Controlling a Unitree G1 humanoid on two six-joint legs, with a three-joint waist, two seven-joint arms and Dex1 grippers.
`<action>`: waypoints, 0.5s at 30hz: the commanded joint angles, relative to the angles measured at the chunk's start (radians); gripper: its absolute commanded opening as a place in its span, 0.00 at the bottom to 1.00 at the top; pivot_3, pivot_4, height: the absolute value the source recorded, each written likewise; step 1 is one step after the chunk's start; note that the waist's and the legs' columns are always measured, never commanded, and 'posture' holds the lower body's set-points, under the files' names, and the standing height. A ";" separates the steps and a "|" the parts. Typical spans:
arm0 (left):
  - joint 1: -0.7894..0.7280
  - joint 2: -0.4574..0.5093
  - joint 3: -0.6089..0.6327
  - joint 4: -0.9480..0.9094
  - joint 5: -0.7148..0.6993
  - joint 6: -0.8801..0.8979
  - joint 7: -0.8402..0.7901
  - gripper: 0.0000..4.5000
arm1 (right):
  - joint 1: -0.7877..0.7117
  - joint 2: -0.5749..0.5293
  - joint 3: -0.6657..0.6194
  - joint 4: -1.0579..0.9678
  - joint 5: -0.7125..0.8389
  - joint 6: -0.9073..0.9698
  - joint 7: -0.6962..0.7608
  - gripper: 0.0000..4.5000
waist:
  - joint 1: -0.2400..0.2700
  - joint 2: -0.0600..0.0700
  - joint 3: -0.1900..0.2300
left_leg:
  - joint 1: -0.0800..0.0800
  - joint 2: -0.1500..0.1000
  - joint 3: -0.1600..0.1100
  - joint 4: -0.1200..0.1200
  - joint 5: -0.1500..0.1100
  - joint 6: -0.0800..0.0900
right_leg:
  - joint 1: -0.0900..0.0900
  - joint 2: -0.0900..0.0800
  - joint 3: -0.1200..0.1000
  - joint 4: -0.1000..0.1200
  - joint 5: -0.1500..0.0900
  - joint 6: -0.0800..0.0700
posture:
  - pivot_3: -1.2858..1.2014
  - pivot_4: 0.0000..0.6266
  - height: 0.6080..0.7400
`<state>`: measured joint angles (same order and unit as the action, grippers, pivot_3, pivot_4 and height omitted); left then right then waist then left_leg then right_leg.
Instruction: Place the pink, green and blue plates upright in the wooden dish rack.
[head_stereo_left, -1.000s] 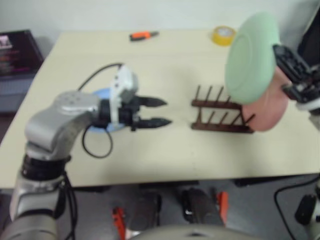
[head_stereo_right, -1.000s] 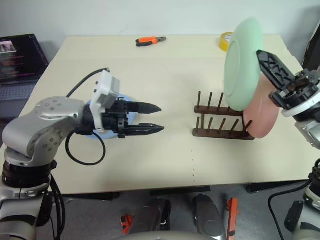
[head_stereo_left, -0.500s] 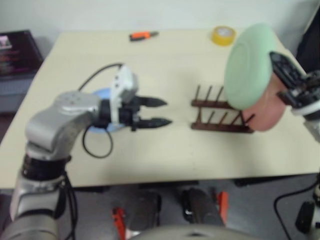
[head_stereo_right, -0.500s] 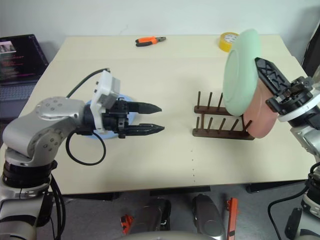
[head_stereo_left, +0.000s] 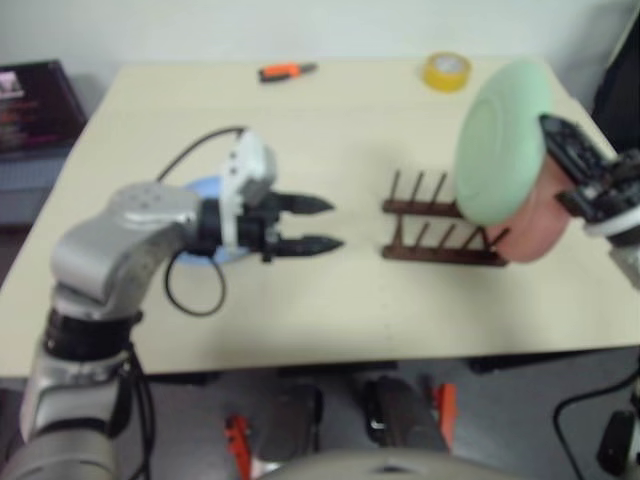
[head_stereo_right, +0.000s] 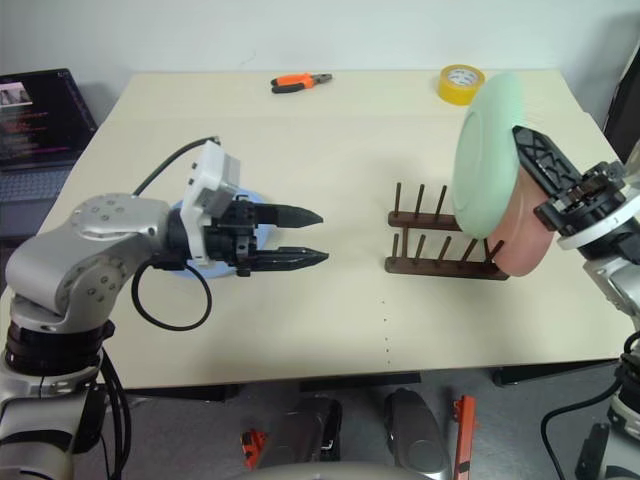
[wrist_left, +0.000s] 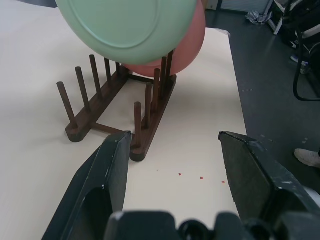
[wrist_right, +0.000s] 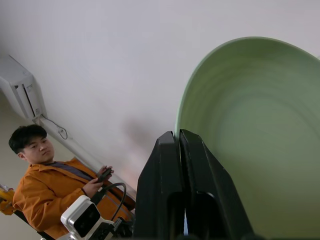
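Right gripper (head_stereo_right: 535, 165) holds green plate (head_stereo_right: 487, 155) upright above rack (head_stereo_right: 440, 243).

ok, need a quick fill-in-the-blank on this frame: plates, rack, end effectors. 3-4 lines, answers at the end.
1. The right end effector is shut on the ____ plate, held above the wooden dish rack.
2. The plate already standing at the rack's right end is ____.
3. The blue plate lies flat on the table, behind the ____ end effector, whose fingers stand open.
4. The roll at the table's far edge is ____ tape.

Answers: green; pink; left; yellow
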<state>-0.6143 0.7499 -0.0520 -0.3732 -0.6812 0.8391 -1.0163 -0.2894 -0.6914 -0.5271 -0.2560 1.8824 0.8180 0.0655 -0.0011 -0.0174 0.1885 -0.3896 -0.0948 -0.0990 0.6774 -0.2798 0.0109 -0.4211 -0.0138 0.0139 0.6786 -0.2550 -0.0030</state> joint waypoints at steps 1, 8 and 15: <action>-0.016 0.004 0.015 -0.005 -0.003 -0.019 -0.006 0.68 | 0.000 -0.018 -0.011 -0.017 0.025 -0.007 0.019 0.01 | 0.000 0.000 0.000 | 0.000 0.000 0.000 0.000 0.000 0.000 | 0.000 0.000 0.000 0.000 0.000 0.000 | 0.52 0.24 1.00; -0.013 0.003 0.018 -0.010 -0.004 -0.015 0.001 0.68 | 0.002 -0.035 0.025 -0.026 -0.015 0.012 0.033 0.01 | 0.000 0.000 0.000 | 0.000 0.000 0.000 0.000 0.000 0.000 | 0.000 0.000 0.000 0.000 0.000 0.000 | 0.52 0.24 1.00; -0.007 0.007 0.023 -0.014 -0.006 -0.013 0.005 0.68 | -0.006 -0.058 0.029 -0.031 -0.053 0.020 0.066 0.36 | 0.000 0.000 0.000 | 0.000 0.000 0.000 0.000 0.000 0.000 | 0.000 0.000 0.000 0.000 0.000 0.000 | 0.52 0.24 1.00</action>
<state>-0.6141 0.7501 -0.0519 -0.3724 -0.6814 0.8391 -1.0133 -0.2854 -0.7245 -0.4861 -0.2568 1.8473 0.8392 0.1082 -0.0008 -0.0174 0.1885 -0.3896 -0.0948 -0.0989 0.6775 -0.2798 0.0109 -0.4211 -0.0138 0.0139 0.6785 -0.2550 -0.0029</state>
